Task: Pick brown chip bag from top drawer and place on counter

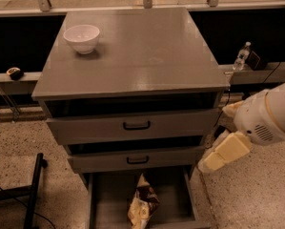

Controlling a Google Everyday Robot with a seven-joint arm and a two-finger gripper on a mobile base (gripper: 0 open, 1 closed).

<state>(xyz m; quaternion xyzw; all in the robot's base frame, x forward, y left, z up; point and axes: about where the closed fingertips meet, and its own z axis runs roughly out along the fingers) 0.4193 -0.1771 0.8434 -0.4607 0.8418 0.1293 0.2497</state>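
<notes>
The brown chip bag [143, 205] lies in the lowest drawer [100, 209], which is pulled out; its pale end points toward the front. The two drawers above it [132, 125] show only their grey fronts with dark handles. The counter [142, 56] is the broad grey top of the cabinet. My gripper [217, 159] is the cream-coloured end of the white arm [270, 116], low at the cabinet's right side, level with the middle drawer and to the right of and above the bag. It holds nothing that I can see.
A white bowl [82, 37] stands at the counter's back left. A water bottle [241, 56] and a dark box stand on the narrow ledge [256, 73] to the right. A small round object [14, 73] lies on the left ledge. A black stand leg [35, 190] crosses the floor at left.
</notes>
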